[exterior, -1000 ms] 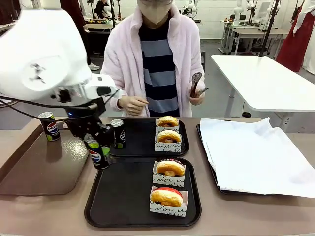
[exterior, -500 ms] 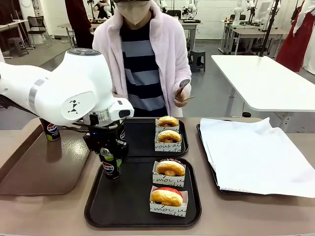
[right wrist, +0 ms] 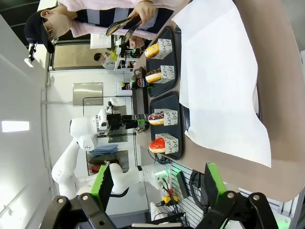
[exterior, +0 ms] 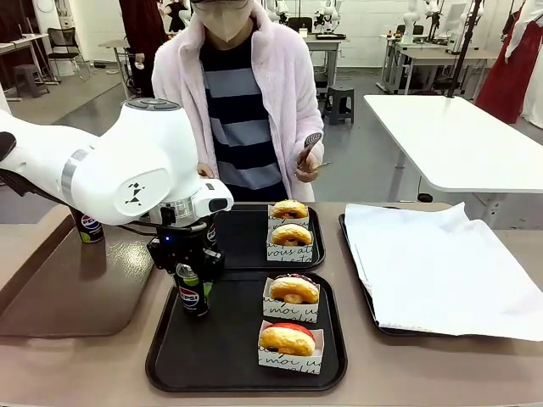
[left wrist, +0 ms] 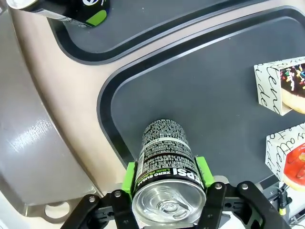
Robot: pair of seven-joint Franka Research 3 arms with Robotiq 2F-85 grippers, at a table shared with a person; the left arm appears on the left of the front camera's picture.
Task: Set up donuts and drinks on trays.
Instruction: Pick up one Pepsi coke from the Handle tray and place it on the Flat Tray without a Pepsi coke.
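Left hand [left wrist: 164, 188] brackets can [left wrist: 164, 179] lettered "ZERO SUGAR".

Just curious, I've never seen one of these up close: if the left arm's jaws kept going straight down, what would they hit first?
Probably the near black tray. The left gripper points down at it, jaws either side of the Pepsi can standing there.

Light is bright and even, from above. Soft glare lies on the brown tray [left wrist: 28, 157] and on the can [left wrist: 167, 202] top. Shadows are weak. The wrist views bend at the edges; far background is slightly soft.
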